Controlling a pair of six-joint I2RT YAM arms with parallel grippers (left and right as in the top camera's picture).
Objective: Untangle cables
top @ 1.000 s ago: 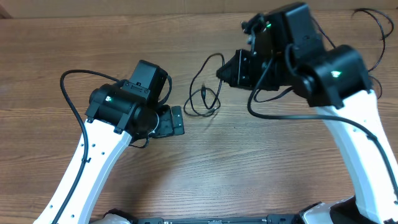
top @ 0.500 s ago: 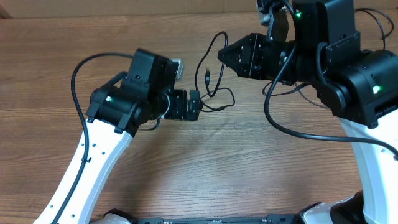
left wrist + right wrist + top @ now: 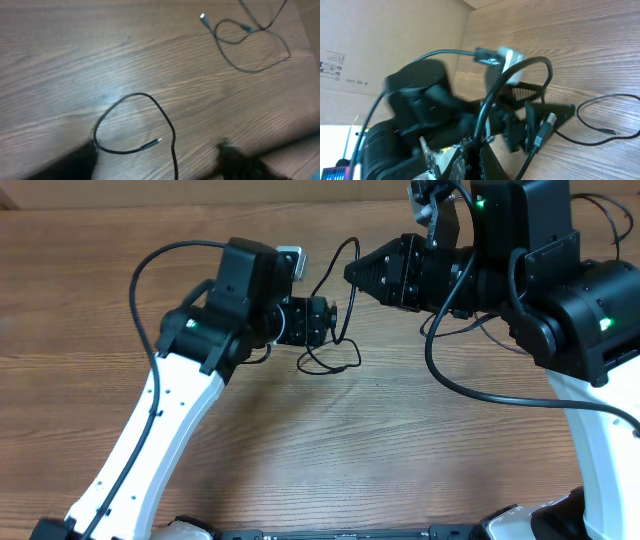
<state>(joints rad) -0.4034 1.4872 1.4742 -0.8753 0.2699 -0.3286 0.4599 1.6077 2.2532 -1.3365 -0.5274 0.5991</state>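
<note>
A thin black cable (image 3: 328,371) hangs from my right gripper (image 3: 350,272), which is shut on it above the table. Its loose loop and plug end hang above the wood. In the right wrist view the held strand (image 3: 520,63) arches up out of the shut jaws (image 3: 482,161). My left gripper (image 3: 326,320) is open, right by the hanging strand. In the left wrist view the loop with its plug (image 3: 131,96) hangs above the table, and one strand runs down between the open fingers (image 3: 160,162). A second thin cable (image 3: 252,50) lies farther off.
The wooden table (image 3: 380,450) runs to a cardboard wall (image 3: 380,35) at the far edge. The thick black wires of both arms (image 3: 150,270) loop beside them. The two grippers are close together, tip toward tip.
My right gripper has lifted the cable off the table. My left arm has swung forward and right, bringing its open gripper up to the hanging strand.
</note>
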